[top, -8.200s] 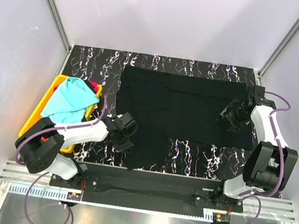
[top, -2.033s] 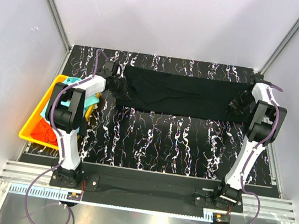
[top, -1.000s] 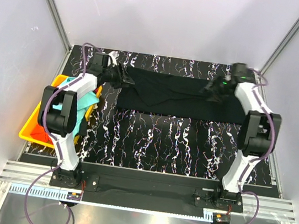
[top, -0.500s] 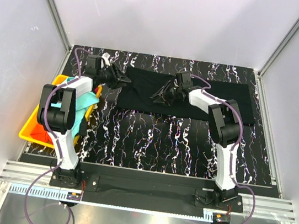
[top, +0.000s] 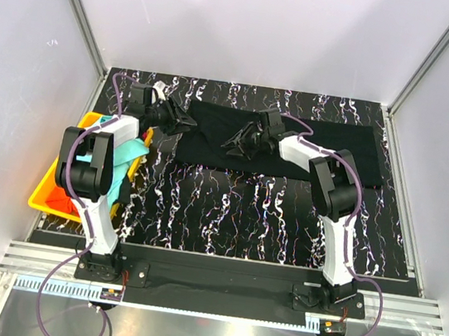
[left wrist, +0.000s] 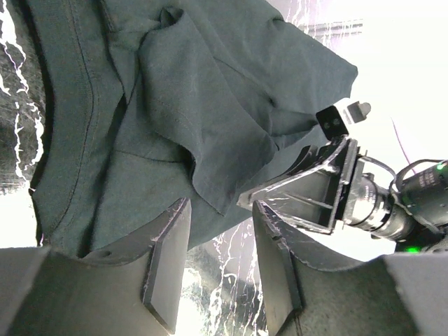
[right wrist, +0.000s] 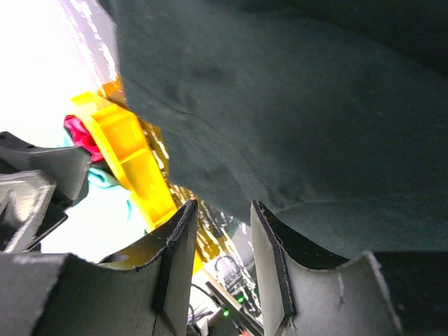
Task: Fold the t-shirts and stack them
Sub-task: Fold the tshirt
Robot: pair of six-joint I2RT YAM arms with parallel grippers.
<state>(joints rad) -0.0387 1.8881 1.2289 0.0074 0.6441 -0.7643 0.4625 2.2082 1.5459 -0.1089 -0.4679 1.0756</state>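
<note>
1. Two arms meet over the black t-shirt (top: pixel 310 151), now a narrow band along the far edge of the bench (top: pixel 268 216). Seconds earlier it sprawled across most of the surface.
2. The right gripper (top: pixel 233 143) has swept in from the far right corner to the band's left part. The left gripper (top: pixel 184 120) has moved from the near edge to the band's left end.
3. The left fingers (left wrist: pixel 164 266) stand partly apart and hold nothing, with the rumpled cloth just beyond them. The right fingers (right wrist: pixel 175 259) are likewise parted and empty, the shirt lying past their tips.
4. The lengthwise fold looks finished, and a crosswise fold seems the likely next step. The left part of the band is bunched and wrinkled, which could spoil a clean crease.
5. The yellow bin (top: pixel 41 192) sits at the bench's left edge with the turquoise t-shirt (top: pixel 101 155) and the orange-red t-shirt (right wrist: pixel 82 131) inside, both still unfolded. The left arm reaches across above it, and the two grippers work close together, so a clash is possible.
</note>
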